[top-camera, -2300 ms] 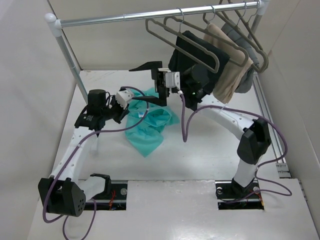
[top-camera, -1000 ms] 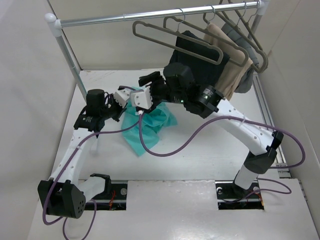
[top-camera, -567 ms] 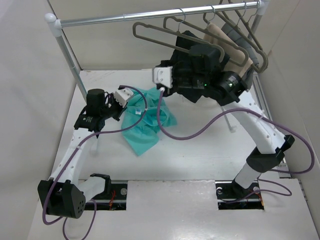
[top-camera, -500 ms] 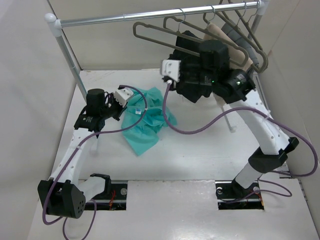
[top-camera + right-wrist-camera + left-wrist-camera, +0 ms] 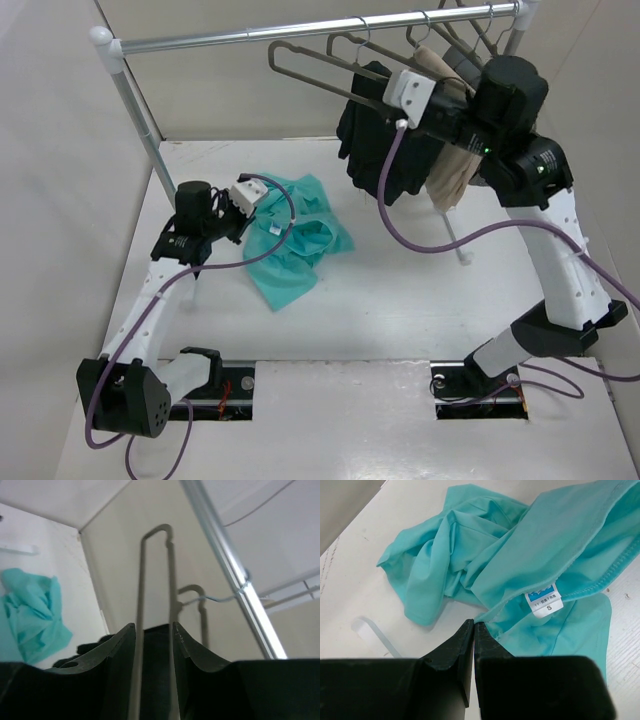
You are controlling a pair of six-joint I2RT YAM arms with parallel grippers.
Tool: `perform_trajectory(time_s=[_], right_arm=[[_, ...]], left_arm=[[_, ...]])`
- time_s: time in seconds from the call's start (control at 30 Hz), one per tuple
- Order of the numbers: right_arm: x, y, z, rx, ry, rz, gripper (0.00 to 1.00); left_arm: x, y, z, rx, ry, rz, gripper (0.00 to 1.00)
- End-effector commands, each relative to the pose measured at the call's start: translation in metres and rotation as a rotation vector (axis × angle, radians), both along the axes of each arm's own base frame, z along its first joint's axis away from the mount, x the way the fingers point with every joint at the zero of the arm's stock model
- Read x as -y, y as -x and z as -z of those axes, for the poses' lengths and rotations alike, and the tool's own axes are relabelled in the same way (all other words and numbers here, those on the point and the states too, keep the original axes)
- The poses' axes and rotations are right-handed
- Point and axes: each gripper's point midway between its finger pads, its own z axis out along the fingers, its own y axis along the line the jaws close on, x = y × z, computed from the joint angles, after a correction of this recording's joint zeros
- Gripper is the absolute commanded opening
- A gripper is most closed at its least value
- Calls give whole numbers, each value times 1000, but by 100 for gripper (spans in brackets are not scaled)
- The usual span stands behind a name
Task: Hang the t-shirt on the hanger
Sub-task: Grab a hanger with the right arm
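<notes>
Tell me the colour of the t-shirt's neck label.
White with a blue top band; the neck label shows best in the left wrist view.

The left arm (image 5: 150, 305) reaches forward and low from its base, wrist turned inward, with the left gripper (image 5: 472, 630) pressed fully closed, while the right arm (image 5: 560, 255) stands raised high, forearm near upright, the right gripper (image 5: 153, 626) pointing left with jaws parted.
</notes>
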Motion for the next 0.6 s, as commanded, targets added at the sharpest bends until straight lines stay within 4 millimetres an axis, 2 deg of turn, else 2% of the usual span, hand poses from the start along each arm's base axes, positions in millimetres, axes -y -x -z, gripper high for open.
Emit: perform_trajectory(time_s=[0.0,0.07,0.1,0.17,0.2,0.23,0.37,0.5,0.57], right_arm=[[23,-3,-45,98,-95,29,41],[28,-12,-43,89,-95,33,39],[32,-27,-34,64,-88,48,39],[31,-30,-34,59,-89,16,39],[30,-39,-26,42,-79,16,39],[30,-37,-30,51,-84,16,39],[25,-45,-21,23,-80,5,39],[26,-44,-21,23,-78,-7,39],[24,-48,-13,5,-70,-6,39]], left_arm=[[5,0,-17,62,31,11,0],[5,2,-13,53,30,11,0],[5,2,-13,53,30,11,0],[5,2,-13,53,30,11,0],[5,1,-18,71,33,11,0],[5,3,-13,61,31,11,0],[5,4,-9,52,30,11,0],[5,3,-13,70,33,11,0],[4,4,-9,61,31,11,0]])
